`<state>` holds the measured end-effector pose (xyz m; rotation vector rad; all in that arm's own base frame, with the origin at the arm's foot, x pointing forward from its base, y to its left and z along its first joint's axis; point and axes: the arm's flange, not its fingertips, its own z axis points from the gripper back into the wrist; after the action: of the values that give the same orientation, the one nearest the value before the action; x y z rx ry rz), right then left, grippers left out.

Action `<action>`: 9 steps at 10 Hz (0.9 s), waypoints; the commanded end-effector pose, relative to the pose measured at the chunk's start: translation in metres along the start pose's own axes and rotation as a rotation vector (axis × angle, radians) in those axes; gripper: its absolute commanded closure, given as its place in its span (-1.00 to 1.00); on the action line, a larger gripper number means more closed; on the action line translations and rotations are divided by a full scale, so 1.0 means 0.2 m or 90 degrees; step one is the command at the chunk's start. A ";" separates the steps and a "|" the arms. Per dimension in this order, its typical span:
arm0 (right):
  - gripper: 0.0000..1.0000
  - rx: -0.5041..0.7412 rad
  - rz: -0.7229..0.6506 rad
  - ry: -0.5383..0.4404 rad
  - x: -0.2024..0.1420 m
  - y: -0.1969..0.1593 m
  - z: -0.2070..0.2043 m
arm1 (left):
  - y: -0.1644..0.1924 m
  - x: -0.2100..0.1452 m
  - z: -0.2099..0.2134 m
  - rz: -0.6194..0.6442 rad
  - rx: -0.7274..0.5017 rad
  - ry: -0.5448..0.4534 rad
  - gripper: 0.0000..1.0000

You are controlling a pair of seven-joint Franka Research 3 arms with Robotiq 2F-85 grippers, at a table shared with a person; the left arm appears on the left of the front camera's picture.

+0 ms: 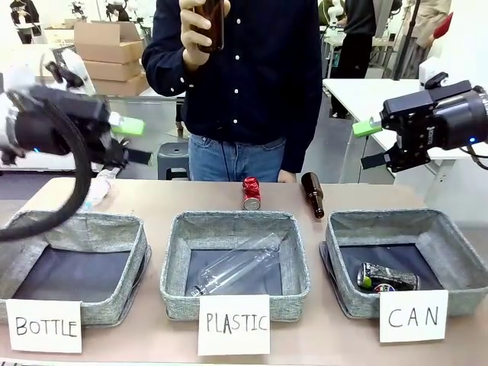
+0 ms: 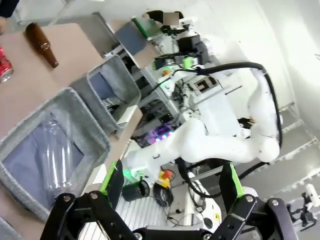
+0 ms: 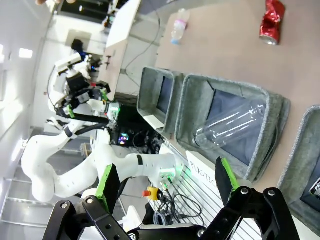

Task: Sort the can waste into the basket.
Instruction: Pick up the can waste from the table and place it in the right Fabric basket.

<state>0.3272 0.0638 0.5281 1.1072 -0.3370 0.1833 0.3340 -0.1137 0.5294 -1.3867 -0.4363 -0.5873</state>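
The right pincer [image 1: 370, 145] hung wide open and empty above the right end of the wooden bench [image 1: 152, 200]. The left pincer [image 1: 131, 142] was equally spread and held nothing. The dark black-green metal drink can [image 1: 386, 277] lay on its side inside the square grey fabric basket carded "CAN" [image 1: 396, 219]. The dented red metal can [image 1: 251, 193] lay on the bench behind the middle grey bin [image 1: 229, 223], well apart from both pincers. The task looked half done, with the red can left to fetch.

The red can [image 2: 4, 67] is wholly inside the picture. The person's hand [image 1: 195, 30] hides part of a brown bottle [image 1: 216, 21].
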 end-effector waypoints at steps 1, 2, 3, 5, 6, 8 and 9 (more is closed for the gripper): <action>-1.00 0.002 0.000 0.004 0.00 0.00 0.01 | 0.03 0.02 0.01 0.034 0.017 0.027 -1.00; -1.00 0.002 0.000 0.004 0.00 0.00 0.01 | 0.00 0.00 0.00 0.000 0.000 0.000 -1.00; -1.00 0.002 0.000 0.004 0.00 0.00 0.01 | 0.00 0.00 0.00 0.000 0.000 0.000 -1.00; -1.00 0.002 0.000 0.004 0.00 0.00 0.01 | 0.00 0.00 0.00 0.000 0.000 0.000 -1.00; -1.00 0.002 0.000 0.004 0.00 0.00 0.01 | 0.00 0.00 0.00 0.000 0.000 0.000 -1.00; -1.00 0.002 0.000 0.004 0.00 0.00 0.01 | 0.00 0.00 0.00 0.000 0.000 0.000 -1.00; -1.00 0.002 0.000 0.004 0.00 0.00 0.01 | 0.00 0.00 0.00 0.000 0.000 0.000 -1.00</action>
<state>0.3271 0.0639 0.5283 1.1072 -0.3372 0.1836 0.3385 -0.1126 0.5314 -1.3780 -0.4143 -0.5807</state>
